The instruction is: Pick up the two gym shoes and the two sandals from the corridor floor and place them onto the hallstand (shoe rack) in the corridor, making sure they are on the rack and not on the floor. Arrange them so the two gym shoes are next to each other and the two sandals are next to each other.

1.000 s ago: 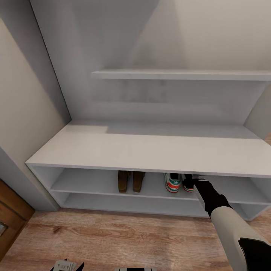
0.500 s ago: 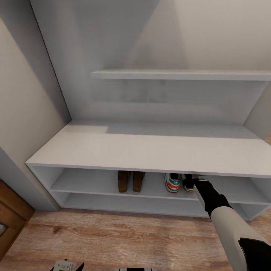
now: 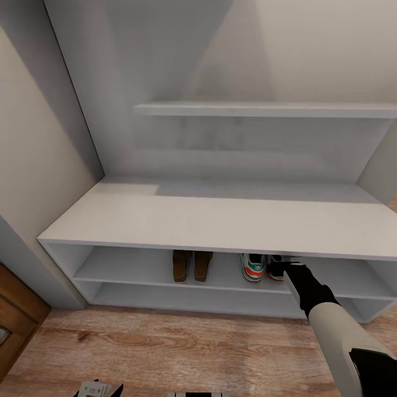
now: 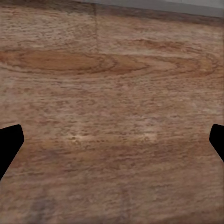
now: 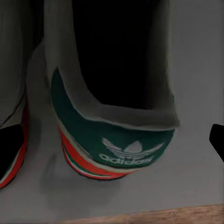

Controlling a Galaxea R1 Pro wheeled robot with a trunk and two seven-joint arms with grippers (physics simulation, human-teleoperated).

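Gym shoes (image 3: 262, 267) on smooth hallstand (image 3: 220, 220) shelf

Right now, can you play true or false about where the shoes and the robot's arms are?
1. The brown leather thong sandals sit side by side on the pale-grey shoe rack's upper open shelf. True.
2. The white sneakers with green and red-orange heels lie on the wood-plank floor. False: they stand on the same shelf, right of the sandals.
3. The right gripper reaches to the right-hand sneaker. True.
4. The right fingers are clamped on the heel. False: they stand spread, either side of it.
5. The left gripper holds a sandal. False: it is open over bare floor.
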